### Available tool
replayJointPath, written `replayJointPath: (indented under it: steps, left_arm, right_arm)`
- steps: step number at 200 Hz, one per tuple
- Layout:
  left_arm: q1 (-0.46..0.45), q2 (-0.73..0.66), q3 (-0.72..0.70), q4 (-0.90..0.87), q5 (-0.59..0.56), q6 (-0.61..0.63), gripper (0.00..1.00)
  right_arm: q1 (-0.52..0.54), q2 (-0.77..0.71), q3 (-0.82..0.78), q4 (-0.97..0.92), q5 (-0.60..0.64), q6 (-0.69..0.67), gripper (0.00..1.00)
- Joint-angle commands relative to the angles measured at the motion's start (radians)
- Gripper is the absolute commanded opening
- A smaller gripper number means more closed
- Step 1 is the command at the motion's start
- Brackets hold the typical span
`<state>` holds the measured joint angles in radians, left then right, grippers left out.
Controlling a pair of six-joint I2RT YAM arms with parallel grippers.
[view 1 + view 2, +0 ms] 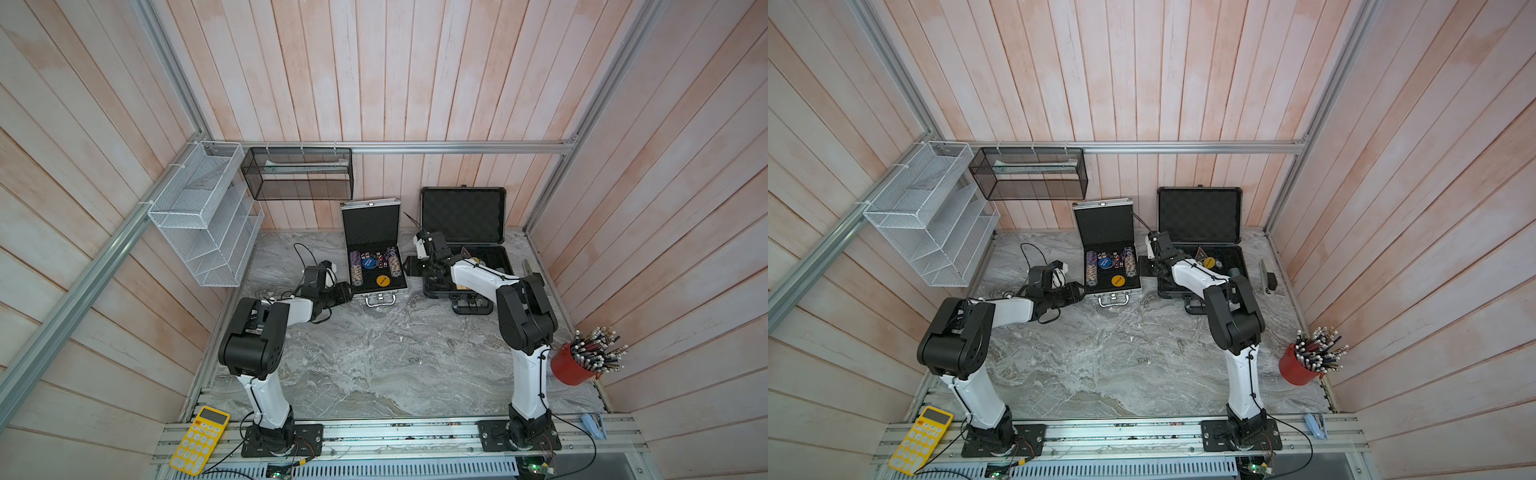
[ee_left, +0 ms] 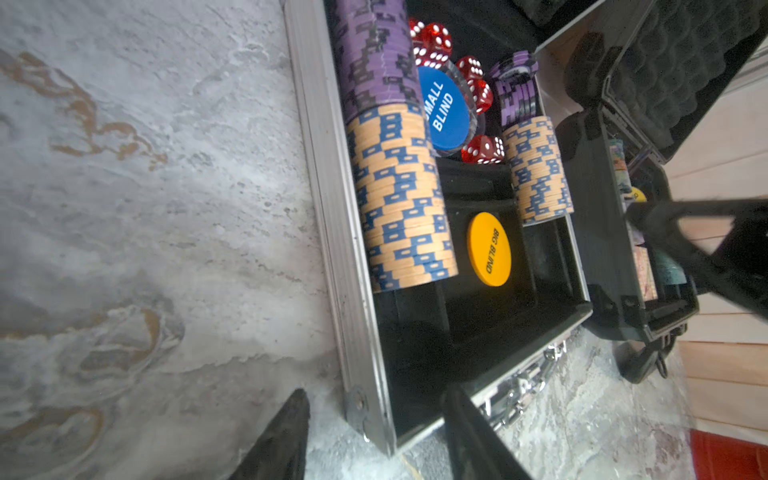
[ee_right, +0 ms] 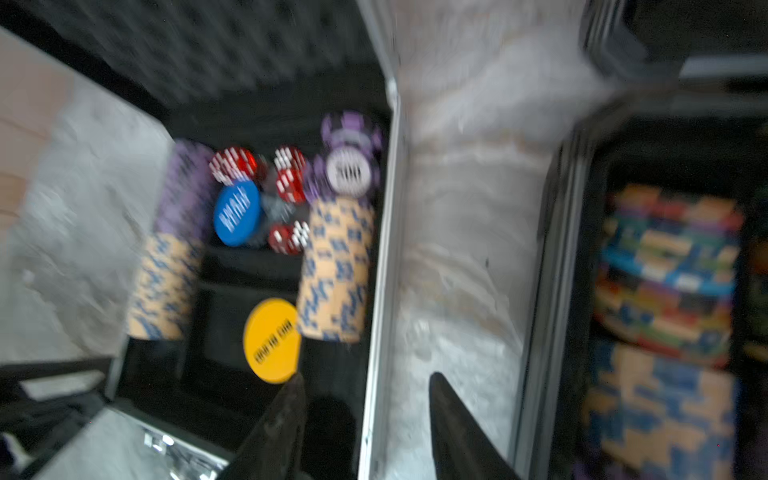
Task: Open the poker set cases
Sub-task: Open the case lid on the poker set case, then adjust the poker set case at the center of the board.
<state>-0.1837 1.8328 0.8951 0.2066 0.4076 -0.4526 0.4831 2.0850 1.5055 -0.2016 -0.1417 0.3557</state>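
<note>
left gripper (image 2: 374,390): jaws apart, nothing clamped. in the left wrist view its two black fingers (image 2: 286,432) enter at the lower edge of the frame. the near corner of the silver case (image 2: 328,208) lies in the gap between them. contact with that corner cannot be confirmed. in both top views this gripper sits left of the frame centre, a little below mid-height, just beside the lower left corner of the case base.

right gripper (image 3: 366,376): jaws apart, nothing clamped. the right wrist view is blurred. both fingers rise from the lower edge, one over the silver case interior and one over the bare table (image 3: 457,208). in both top views this gripper sits between the two cases, right of frame centre.

silver case: open. the lid stands upright toward the rear wall and the base lies flat on the table. the handle (image 1: 380,300) points toward the lower edge of the frame. the base holds:
- two rows of purple and tan chips (image 2: 399,187);
- red dice (image 2: 482,149);
- a blue disc (image 2: 444,110) marked "small blind";
- a yellow disc (image 2: 488,249) marked "big blind".

dark case (image 1: 463,214): open. it stands just right of the silver case with its foam-lined lid upright. the right arm covers part of the base. blurred multicoloured chip stacks (image 3: 665,270) show inside.
</note>
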Motion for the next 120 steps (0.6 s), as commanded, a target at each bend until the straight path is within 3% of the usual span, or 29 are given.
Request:
replayJointPath:
  steps: [1, 43, 72, 120]
  left_arm:
    - [0.003, 0.015, 0.027, -0.022, -0.016, 0.016, 0.48]
    - [0.002, 0.049, 0.043, -0.013, -0.004, 0.009, 0.37]
    - [0.003, 0.065, 0.049, -0.012, 0.003, 0.012, 0.33]
    - [0.004, 0.068, 0.053, -0.006, 0.004, 0.014, 0.31]
  right_arm:
    - [0.015, -0.019, -0.018, -0.066, 0.051, -0.073, 0.48]
    - [0.037, 0.024, -0.017, -0.039, 0.067, -0.031, 0.46]
    - [0.044, 0.057, -0.022, -0.025, 0.063, -0.007, 0.4]
    - [0.064, 0.066, -0.046, 0.013, 0.063, 0.034, 0.35]
